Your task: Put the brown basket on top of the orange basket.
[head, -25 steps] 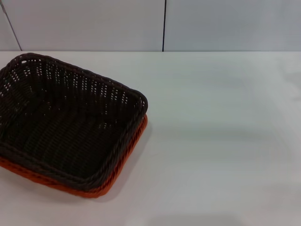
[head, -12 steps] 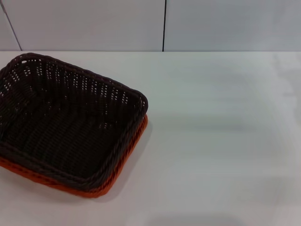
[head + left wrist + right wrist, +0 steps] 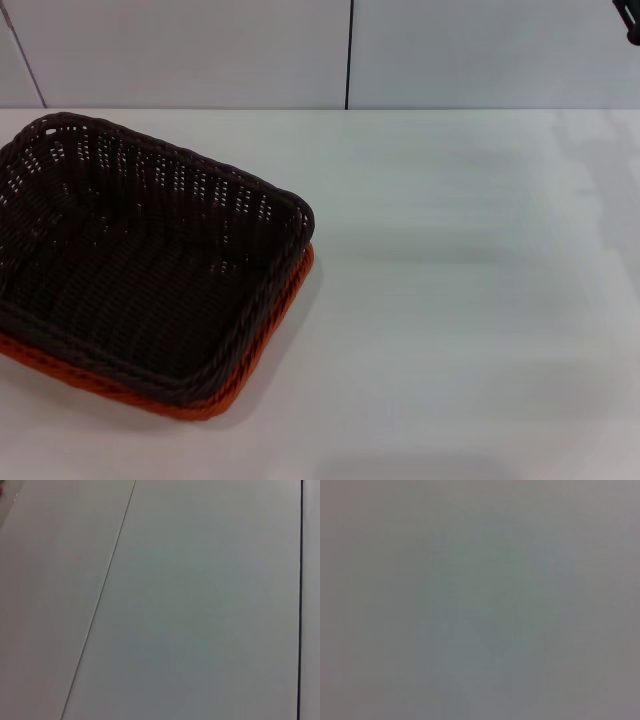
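Note:
The brown basket [image 3: 130,270] sits nested on top of the orange basket [image 3: 222,400] at the left of the white table in the head view. Only the orange basket's rim and lower edge show under it, along the near and right sides. Both lie flat, with nothing touching them. A small dark piece of my right arm or gripper [image 3: 630,22] shows at the top right corner, high and far from the baskets. My left gripper is out of view. The two wrist views show only pale blank surfaces.
The white table [image 3: 460,300] stretches to the right of the baskets. A pale panelled wall [image 3: 200,50] with a dark vertical seam stands behind the table's far edge. The baskets' left part runs past the head view's edge.
The baskets have not moved. A dark piece of my right arm has come into the top right corner, and faint shadows on the right of the table have shifted.

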`<state>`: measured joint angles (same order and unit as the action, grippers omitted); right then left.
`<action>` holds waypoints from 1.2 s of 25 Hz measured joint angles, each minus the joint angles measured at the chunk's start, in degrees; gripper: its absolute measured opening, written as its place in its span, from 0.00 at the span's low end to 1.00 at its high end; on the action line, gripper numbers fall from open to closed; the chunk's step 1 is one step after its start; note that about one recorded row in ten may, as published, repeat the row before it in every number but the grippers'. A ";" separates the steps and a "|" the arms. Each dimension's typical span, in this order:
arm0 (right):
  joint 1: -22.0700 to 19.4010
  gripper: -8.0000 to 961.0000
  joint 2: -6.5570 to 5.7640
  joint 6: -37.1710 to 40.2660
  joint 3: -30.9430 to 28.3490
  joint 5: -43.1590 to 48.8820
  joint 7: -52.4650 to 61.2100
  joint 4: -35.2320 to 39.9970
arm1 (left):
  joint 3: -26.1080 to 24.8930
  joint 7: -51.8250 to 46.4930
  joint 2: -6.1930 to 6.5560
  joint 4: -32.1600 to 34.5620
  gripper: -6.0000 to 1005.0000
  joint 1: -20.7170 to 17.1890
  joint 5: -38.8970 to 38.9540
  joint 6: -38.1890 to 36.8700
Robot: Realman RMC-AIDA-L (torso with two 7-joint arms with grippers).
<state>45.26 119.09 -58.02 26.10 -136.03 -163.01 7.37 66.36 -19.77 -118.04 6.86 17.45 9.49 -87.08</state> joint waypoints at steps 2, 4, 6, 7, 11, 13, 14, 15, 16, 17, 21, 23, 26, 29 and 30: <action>0.32 0.75 0.00 0.03 0.02 -0.45 -0.01 -0.01 | 0.00 0.00 -0.13 -0.13 0.64 0.01 0.04 0.22; 0.67 0.75 0.00 0.02 0.17 -0.60 -0.01 -0.03 | 0.01 0.01 -0.13 -0.15 0.64 0.06 0.06 0.36; 0.73 0.75 0.03 -0.20 0.24 -0.62 0.00 -0.05 | -0.04 0.01 -0.12 -0.19 0.64 0.27 0.40 0.99; 0.73 0.75 0.05 -0.36 0.25 -0.63 0.07 -0.06 | -0.05 0.01 -0.10 -0.17 0.64 0.34 0.41 1.23; 0.36 0.75 0.14 -0.67 0.68 -0.63 0.08 -0.08 | -0.04 0.02 0.00 -0.05 0.64 0.56 0.41 1.44; -0.03 0.75 0.17 -1.27 0.70 -0.53 0.08 -0.18 | -0.04 0.02 0.00 -0.05 0.64 0.56 0.42 1.46; -0.29 0.75 0.17 -1.78 0.71 -0.48 0.08 -0.34 | -0.04 0.02 0.00 -0.05 0.64 0.56 0.42 1.46; -0.56 0.75 0.18 -2.33 0.71 -0.45 0.08 -0.51 | -0.02 0.03 -0.05 -0.05 0.64 0.57 0.43 1.50; -0.76 0.75 0.18 -2.85 0.71 -0.43 0.08 -0.61 | -0.01 0.03 -0.07 -0.02 0.64 0.60 0.44 1.51; -1.07 0.75 0.18 -3.56 0.71 -0.40 0.09 -0.74 | -0.01 0.03 -0.07 -0.02 0.64 0.60 0.44 1.51; -2.69 0.75 0.18 -7.53 0.79 -0.36 0.28 -1.24 | 0.00 0.03 -0.10 0.01 0.64 0.63 0.43 1.51; -3.63 0.75 0.18 -9.37 0.81 -0.35 0.29 -1.65 | 0.16 0.03 -0.28 0.05 0.64 0.68 0.40 1.50; -5.09 0.75 0.23 -11.63 0.81 -0.33 0.32 -2.18 | 0.62 -0.29 -0.54 -0.12 0.64 0.74 0.03 1.50; -6.29 0.75 0.24 -13.18 0.80 -0.31 0.33 -2.49 | 1.09 -0.57 -0.61 -0.36 0.64 0.74 0.01 1.50; -6.69 0.75 0.25 -13.63 0.80 -0.31 0.34 -2.60 | 1.09 -0.57 -0.61 -0.36 0.64 0.74 0.01 1.50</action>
<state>38.57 119.34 -71.66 26.89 -136.34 -162.67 4.77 67.45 -20.34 -118.66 6.50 18.20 9.50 -85.59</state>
